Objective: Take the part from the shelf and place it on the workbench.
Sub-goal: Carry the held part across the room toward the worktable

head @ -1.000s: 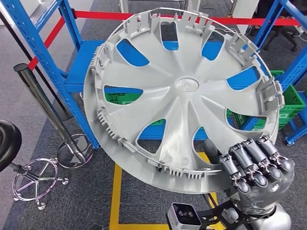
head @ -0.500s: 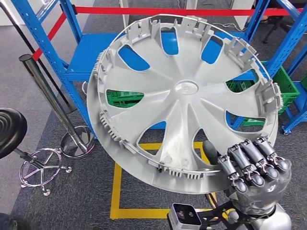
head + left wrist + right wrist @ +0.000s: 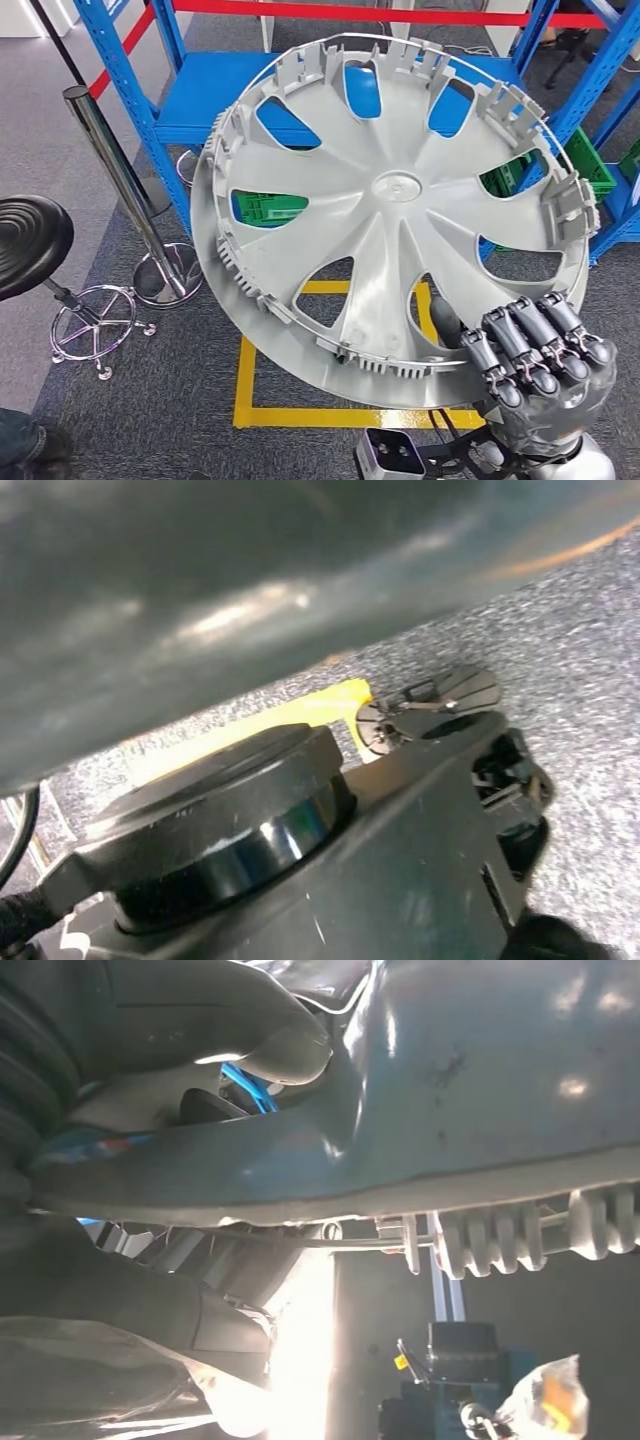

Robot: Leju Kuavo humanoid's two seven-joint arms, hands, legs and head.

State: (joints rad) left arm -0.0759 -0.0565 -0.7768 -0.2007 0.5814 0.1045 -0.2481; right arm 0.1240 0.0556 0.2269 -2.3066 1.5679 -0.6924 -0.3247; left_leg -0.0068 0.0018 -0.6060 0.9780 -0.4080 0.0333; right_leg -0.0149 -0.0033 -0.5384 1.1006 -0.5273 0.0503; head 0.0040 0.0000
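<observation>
Carry phase. The part (image 3: 392,200), a large grey wheel cover, is off the shelf and held in the air in front of the robot, tilted, with its ribbed inner face and clips toward the head camera. It hangs above the grey carpet and a yellow floor marking (image 3: 245,385).

Right hand (image 3: 540,365): the dark fingers (image 3: 521,350) curl over the near right rim of the part and the thumb presses from the opposite face, so the rim is clamped between them. The right wrist view confirms the rim passing between thumb and fingers at close range.

Left hand: its condition cannot be told. The left wrist view gives a blurred grey surface close above carpet and no readable fingers.

Recommended handling, as a judgement:

1. The hold is at one edge of a wide, light disc. Expect leverage on the wrist, so keep the clamp firm and avoid quick swings.
2. Keep the far left edge away from the blue shelf frame (image 3: 124,75), the chrome barrier post (image 3: 121,180) and the black stool (image 3: 30,240) at left while turning.
3. No counter is visible. Locate it before lowering.
4. Bring the part level, set the free edge down first, then release.
</observation>
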